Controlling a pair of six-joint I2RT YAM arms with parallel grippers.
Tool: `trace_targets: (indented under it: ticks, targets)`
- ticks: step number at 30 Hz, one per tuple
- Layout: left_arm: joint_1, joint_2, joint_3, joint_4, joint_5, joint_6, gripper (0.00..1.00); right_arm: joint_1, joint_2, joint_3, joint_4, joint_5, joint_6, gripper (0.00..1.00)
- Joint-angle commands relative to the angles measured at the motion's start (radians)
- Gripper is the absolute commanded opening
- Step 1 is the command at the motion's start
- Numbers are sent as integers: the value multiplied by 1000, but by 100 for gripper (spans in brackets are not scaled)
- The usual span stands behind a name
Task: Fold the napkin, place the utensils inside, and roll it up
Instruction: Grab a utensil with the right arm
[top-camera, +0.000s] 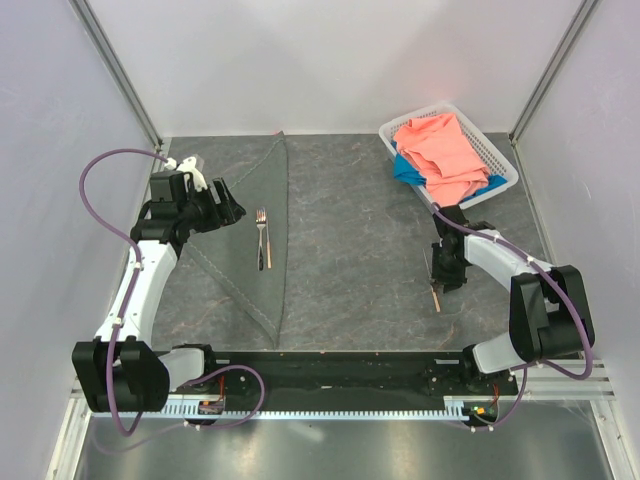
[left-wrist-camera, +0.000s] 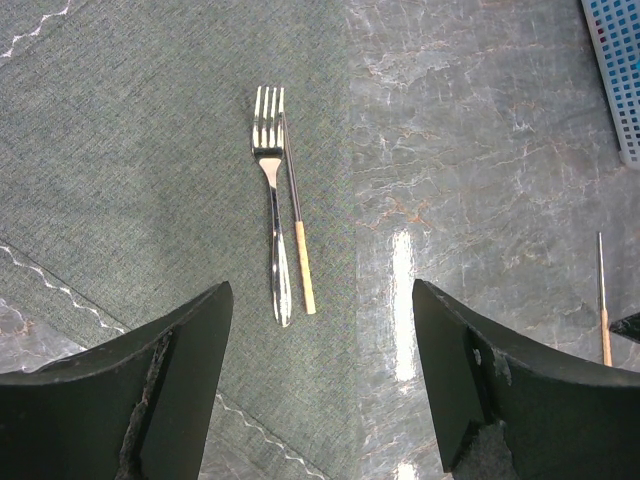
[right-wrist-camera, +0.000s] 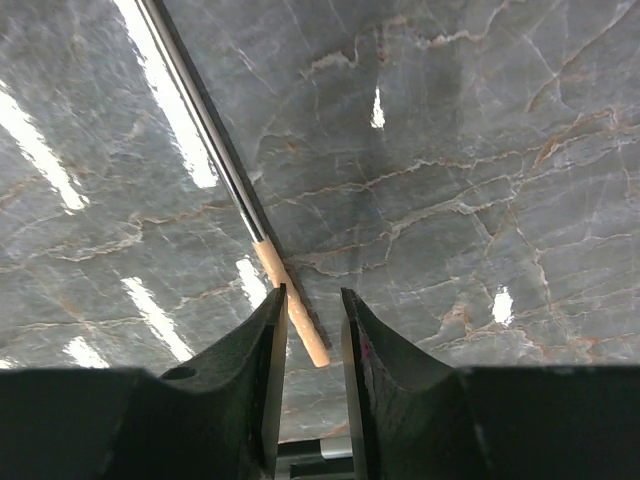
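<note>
Napkin (top-camera: 262, 295) lies folded into a triangle on the left half of the counter (top-camera: 370, 260), its long straight edge facing the middle. On my overhead feed the fork (top-camera: 260, 238) rests on the cloth near that edge, tines pointing away from the arm bases, and one chopstick (top-camera: 267, 243) lies just beside it on the right, parallel and touching or nearly so. My left end effector (left-wrist-camera: 322, 290) hangs over the napkin with its fingers spread wide and nothing between them; its wrist view looks at a slant at the fork and that chopstick. The other chopstick (top-camera: 437, 296) lies well apart on bare counter at the right. My right end effector (right-wrist-camera: 313, 292) sits low over it, narrowed to a slim gap, with the stick's light wooden end in the gap; I see the gap is wider than the stick. A basket (top-camera: 500, 160) in the far right corner holds a pink cloth (top-camera: 440, 150) over a blue cloth (top-camera: 405, 170).
</note>
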Motion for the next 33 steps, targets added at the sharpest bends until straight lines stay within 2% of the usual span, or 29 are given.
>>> trace_targets:
  ticks: [1, 13, 19, 29, 32, 33]
  targets:
    - [-3, 2, 12, 17, 22, 4, 80, -6, -9, -8, -14, 11, -25, 35]
    - [-3, 5, 12, 15, 30, 2, 80, -7, -5, -21, 23, -69, -30, 33]
    - [-3, 2, 10, 15, 30, 2, 80, -6, 5, -23, 34, -75, -27, 29]
    - [-5, -2, 10, 17, 32, 1, 80, 13, 41, -34, 52, -78, -28, 29]
    - [-3, -5, 10, 15, 30, 1, 80, 20, 43, -35, 52, -72, -20, 23]
    - [-3, -5, 12, 15, 33, 1, 80, 22, 41, -35, 55, -77, -17, 14]
